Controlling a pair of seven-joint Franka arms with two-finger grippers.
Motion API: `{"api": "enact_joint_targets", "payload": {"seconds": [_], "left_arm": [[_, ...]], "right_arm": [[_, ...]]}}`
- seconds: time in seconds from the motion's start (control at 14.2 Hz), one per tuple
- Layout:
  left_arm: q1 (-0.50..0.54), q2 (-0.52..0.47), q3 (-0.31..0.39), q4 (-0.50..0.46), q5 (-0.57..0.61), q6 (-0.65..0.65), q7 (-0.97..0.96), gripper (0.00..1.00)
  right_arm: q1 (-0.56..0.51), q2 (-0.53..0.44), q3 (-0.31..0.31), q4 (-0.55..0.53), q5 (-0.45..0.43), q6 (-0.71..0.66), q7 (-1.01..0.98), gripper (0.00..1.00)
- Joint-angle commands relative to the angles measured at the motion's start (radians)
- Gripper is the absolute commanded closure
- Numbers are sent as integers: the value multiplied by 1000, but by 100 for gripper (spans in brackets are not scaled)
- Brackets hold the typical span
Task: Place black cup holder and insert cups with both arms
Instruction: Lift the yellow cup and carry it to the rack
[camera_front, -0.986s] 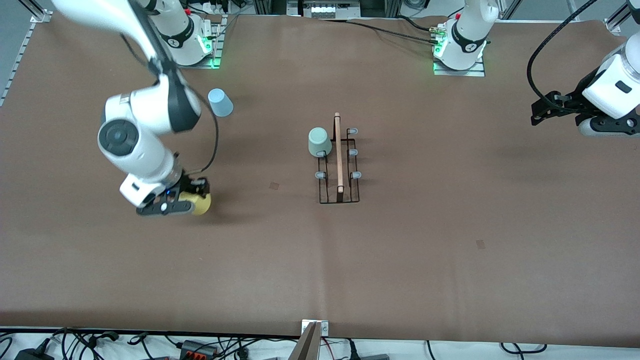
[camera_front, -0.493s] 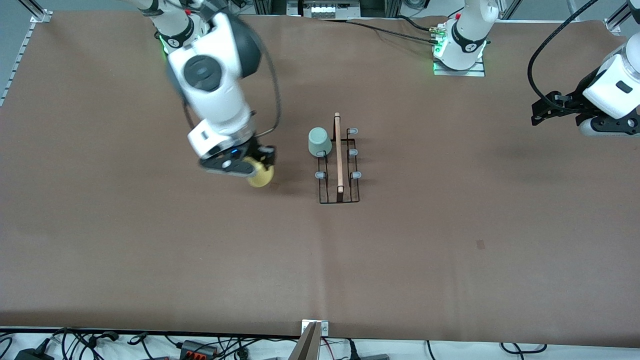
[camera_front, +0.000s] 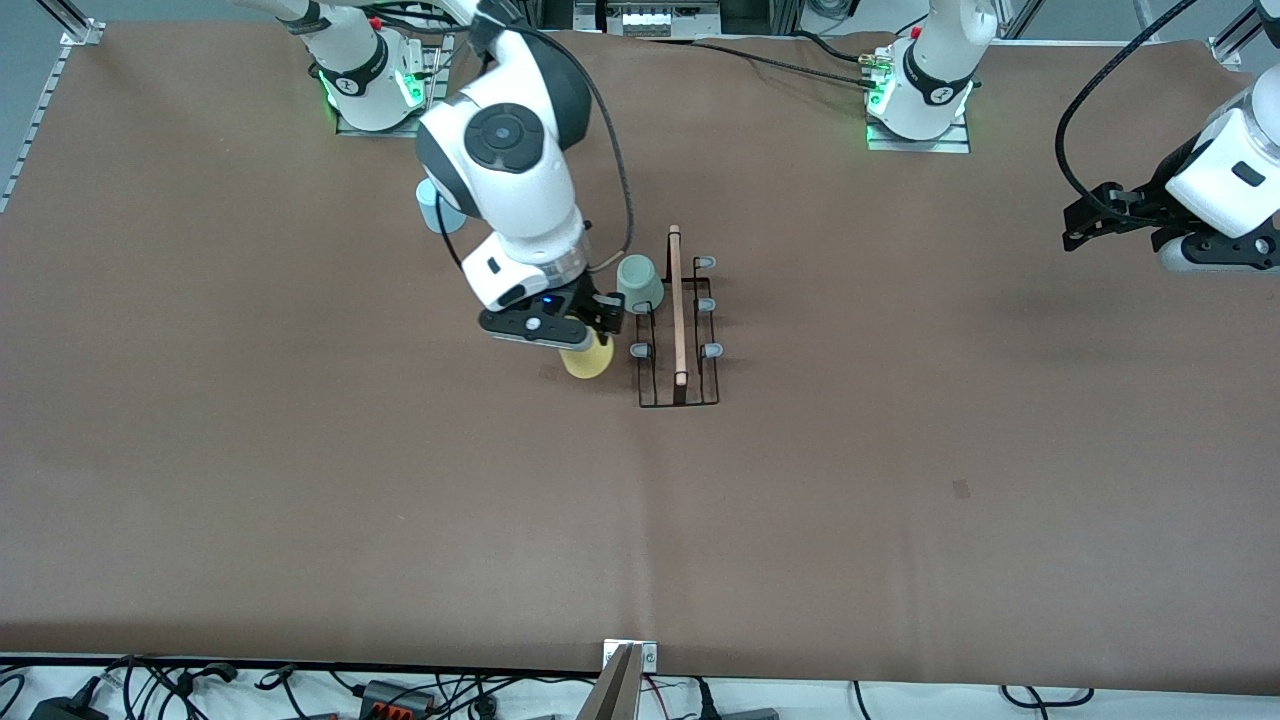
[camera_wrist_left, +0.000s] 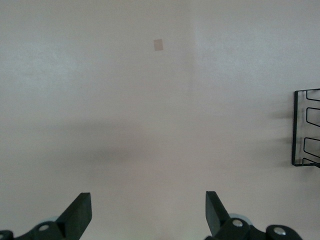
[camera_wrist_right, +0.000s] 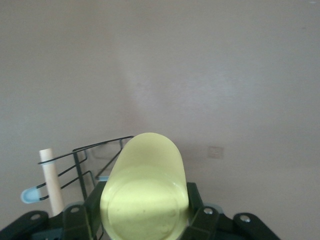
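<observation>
The black cup holder (camera_front: 679, 340) stands at the table's middle, with its wooden rod handle (camera_front: 677, 300) and grey-blue capped prongs. A grey-green cup (camera_front: 638, 283) sits upside down on one prong. My right gripper (camera_front: 560, 338) is shut on the yellow cup (camera_front: 587, 360) and holds it just beside the holder, on the right arm's side. In the right wrist view the yellow cup (camera_wrist_right: 145, 192) fills the jaws, with the holder (camera_wrist_right: 85, 160) close by. The light blue cup (camera_front: 432, 205) is partly hidden by the right arm. My left gripper (camera_wrist_left: 148, 216) is open and empty, waiting at the left arm's end.
A small brown patch (camera_front: 961, 488) marks the table nearer the front camera; it also shows in the left wrist view (camera_wrist_left: 158, 45). The holder's edge (camera_wrist_left: 306, 127) shows in the left wrist view. Cables lie along the table's front edge.
My right gripper has carried the yellow cup from the right arm's end of the table to just beside the holder. The left arm has not moved.
</observation>
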Motion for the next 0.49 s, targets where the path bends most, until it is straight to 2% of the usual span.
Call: {"api": "enact_joint_targets", "payload": {"seconds": [0.0, 0.42], "left_arm": [[3, -1, 0, 12, 7, -6, 7, 0], [5, 0, 0, 12, 7, -6, 7, 0]], "right_arm": [[43, 59, -10, 64, -17, 17, 34, 97], [69, 101, -10, 66, -20, 73, 71, 97]]}}
